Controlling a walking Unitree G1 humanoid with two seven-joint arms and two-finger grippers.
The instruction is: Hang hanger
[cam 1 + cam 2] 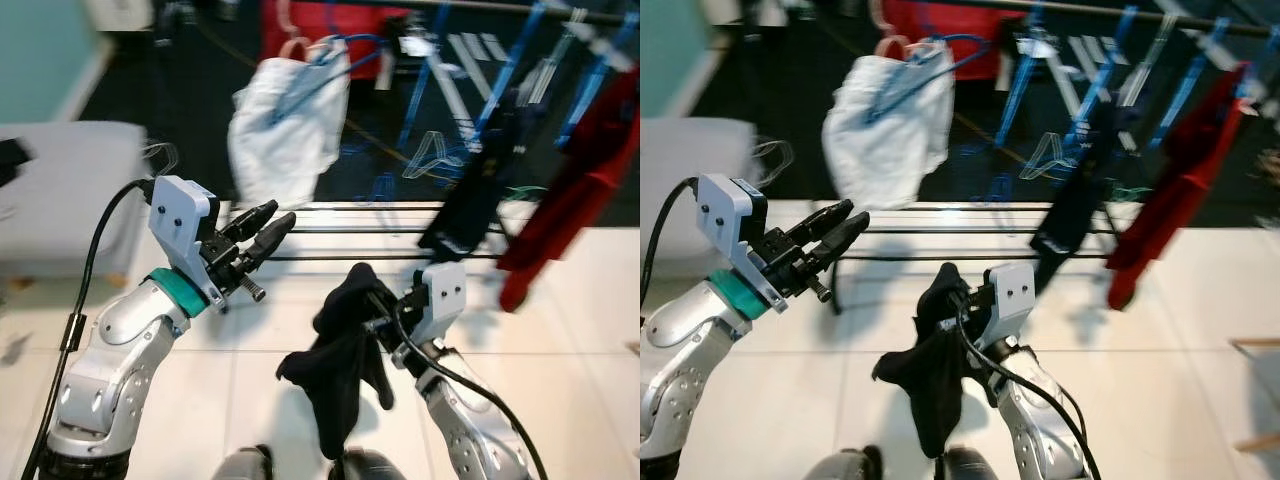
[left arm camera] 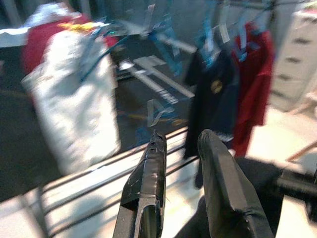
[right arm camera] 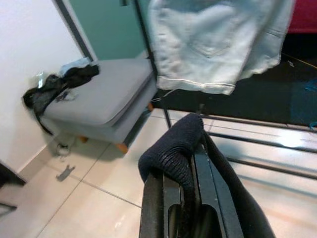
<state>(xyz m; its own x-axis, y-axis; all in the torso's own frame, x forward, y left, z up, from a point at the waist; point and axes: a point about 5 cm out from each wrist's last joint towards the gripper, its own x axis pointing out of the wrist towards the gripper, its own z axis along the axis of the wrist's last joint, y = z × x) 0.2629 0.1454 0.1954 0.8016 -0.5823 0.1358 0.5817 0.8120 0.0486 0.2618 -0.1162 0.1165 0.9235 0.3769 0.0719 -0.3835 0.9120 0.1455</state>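
My right gripper (image 1: 374, 312) is held low in front of me, shut on a black garment (image 1: 340, 370) that drapes over its fingers and hangs down. In the right wrist view the black cloth (image 3: 176, 144) covers the fingertips. My left gripper (image 1: 272, 222) is raised on the left, open and holding nothing, pointing at the clothes rack. Its two fingers (image 2: 148, 173) stand apart in the left wrist view. A white garment (image 1: 285, 125) hangs on a blue hanger (image 1: 345, 50) from the top rail. Several bare blue hangers (image 1: 505, 75) hang further right.
A dark garment (image 1: 470, 200) and a red one (image 1: 585, 165) hang on the right of the rack. The low black rails (image 1: 350, 235) run across just ahead of me. A grey ottoman (image 3: 106, 96) with a dark cloth (image 3: 57, 87) stands to the left on the tiled floor.
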